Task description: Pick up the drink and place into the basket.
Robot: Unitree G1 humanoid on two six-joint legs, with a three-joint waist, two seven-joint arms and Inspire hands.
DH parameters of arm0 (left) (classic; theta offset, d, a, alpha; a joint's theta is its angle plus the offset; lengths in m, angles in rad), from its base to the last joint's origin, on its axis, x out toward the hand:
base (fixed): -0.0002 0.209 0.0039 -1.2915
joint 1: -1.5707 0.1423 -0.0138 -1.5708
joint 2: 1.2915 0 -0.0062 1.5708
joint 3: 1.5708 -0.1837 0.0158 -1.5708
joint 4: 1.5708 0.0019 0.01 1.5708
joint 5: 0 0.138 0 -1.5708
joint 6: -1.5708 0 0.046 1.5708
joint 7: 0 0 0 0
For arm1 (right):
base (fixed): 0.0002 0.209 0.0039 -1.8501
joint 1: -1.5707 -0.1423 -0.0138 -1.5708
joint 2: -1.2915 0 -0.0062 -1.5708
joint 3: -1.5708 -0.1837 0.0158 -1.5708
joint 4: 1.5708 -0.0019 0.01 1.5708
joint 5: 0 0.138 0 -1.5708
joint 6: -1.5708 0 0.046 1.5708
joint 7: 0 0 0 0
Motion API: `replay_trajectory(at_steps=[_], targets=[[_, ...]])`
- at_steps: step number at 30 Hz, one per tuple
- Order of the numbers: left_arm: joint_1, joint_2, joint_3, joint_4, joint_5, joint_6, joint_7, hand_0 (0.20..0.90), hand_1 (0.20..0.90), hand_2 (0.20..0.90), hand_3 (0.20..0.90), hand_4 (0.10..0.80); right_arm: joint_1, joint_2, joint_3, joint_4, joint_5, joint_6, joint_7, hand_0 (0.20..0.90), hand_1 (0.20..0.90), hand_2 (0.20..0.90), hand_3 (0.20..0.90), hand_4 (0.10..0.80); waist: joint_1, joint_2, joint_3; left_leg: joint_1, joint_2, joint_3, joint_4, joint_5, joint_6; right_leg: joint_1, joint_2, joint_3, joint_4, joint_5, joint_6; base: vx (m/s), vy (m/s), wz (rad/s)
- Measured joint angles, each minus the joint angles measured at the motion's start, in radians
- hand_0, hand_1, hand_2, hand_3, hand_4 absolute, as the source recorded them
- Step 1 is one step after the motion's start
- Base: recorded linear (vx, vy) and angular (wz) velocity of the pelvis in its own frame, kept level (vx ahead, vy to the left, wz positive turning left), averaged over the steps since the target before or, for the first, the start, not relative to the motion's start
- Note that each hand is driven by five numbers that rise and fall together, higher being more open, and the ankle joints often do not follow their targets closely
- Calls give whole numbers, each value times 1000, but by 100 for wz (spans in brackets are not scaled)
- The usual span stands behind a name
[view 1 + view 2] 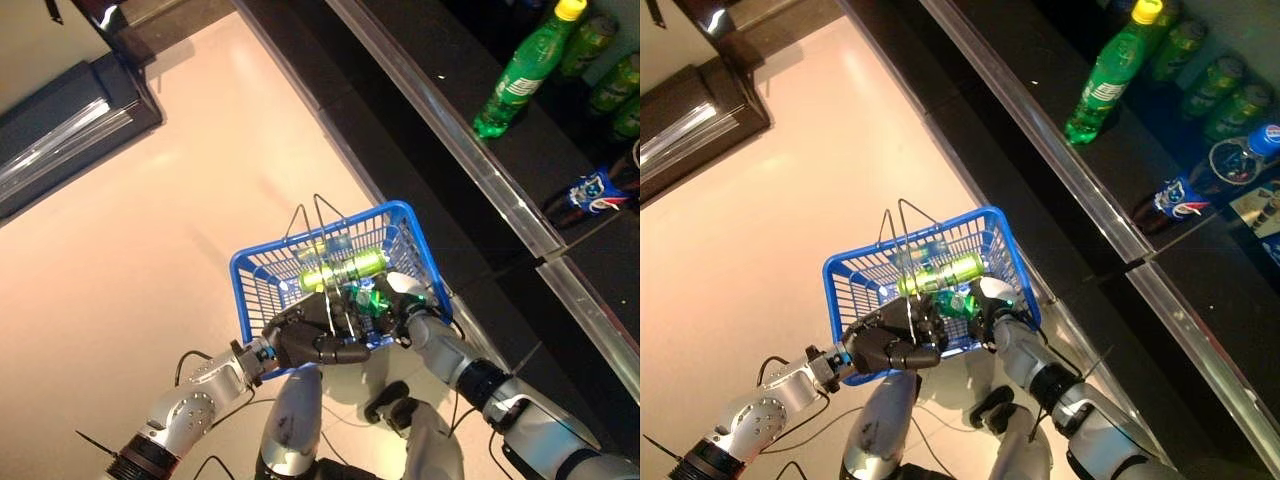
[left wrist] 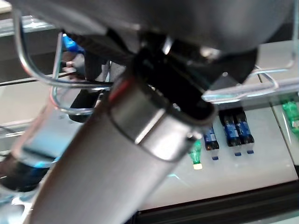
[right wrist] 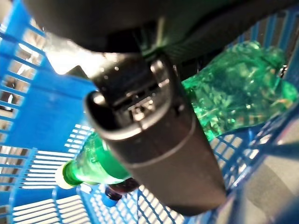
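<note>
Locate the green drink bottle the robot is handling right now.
The green bottle lies inside the blue basket, under the right hand, beside a yellow-green bottle; the left hand grips the basket's wire handles.

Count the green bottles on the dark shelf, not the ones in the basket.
1: a large yellow-capped bottle in front, with smaller cans in a row behind it. More may be hidden beyond the view's edge.
</note>
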Motion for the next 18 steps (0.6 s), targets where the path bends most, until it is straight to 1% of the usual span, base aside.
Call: replay_trajectory(at_steps=[2,4,5,7,10,13,16,17,18], targets=[[5,-5,3,3,0,-4,0,300,300,300,200,100,32,-18,-25,-66,-3,6,-3,900,900,900,900,800,-20,-4,0,0,3,4,-1,-1,2,1,5,3,-13,8,1,-8,30,-9],[5,-6,3,6,0,-4,0,300,300,300,200,100,41,-28,-27,-84,-3,5,-3,900,900,900,900,800,-24,-4,0,0,5,7,-1,-1,2,1,8,4,-19,12,1,-7,29,-9],[12,-21,3,15,0,-7,0,300,300,300,200,100,77,-49,-51,-135,-4,5,-3,900,900,900,900,800,-34,-6,1,0,9,18,-1,-4,5,0,12,12,-28,19,1,-9,20,-9],[31,-35,12,21,0,-14,0,300,300,300,200,100,119,-77,-80,-216,-1,-4,-3,900,900,900,900,800,-49,-9,2,0,9,23,-2,-5,8,-2,19,28,-37,24,5,-14,19,-10],[44,-48,31,44,1,-25,0,300,300,300,200,100,146,-95,-109,-304,5,-45,-11,900,900,900,900,800,-80,-15,2,1,16,32,-1,-6,10,-1,31,35,-55,38,4,0,11,-12],[57,-61,37,80,3,-34,4,300,300,300,200,100,208,-118,-178,-439,95,-102,-14,900,900,900,900,800,-95,-20,4,8,24,51,-2,-8,11,-1,45,54,-66,45,3,-5,8,-14],[96,-62,55,107,3,-52,4,300,300,300,200,100,265,-134,-255,-538,149,-149,-24,900,900,900,900,800,-122,-42,3,14,29,56,-3,-8,11,0,47,60,-68,47,1,-1,5,-7],[96,-62,55,107,3,-52,4,300,300,300,200,100,265,-134,-255,-538,149,-149,-24,900,900,900,900,800,-122,-42,3,14,29,56,-3,-8,11,0,47,60,-68,47,1,5,4,-9],[125,-68,76,127,3,-57,4,300,300,300,200,100,311,-165,-308,-598,198,-182,-22,900,900,900,900,800,-132,-52,2,19,31,65,-4,-9,12,1,49,68,-69,47,0,10,2,-14]])
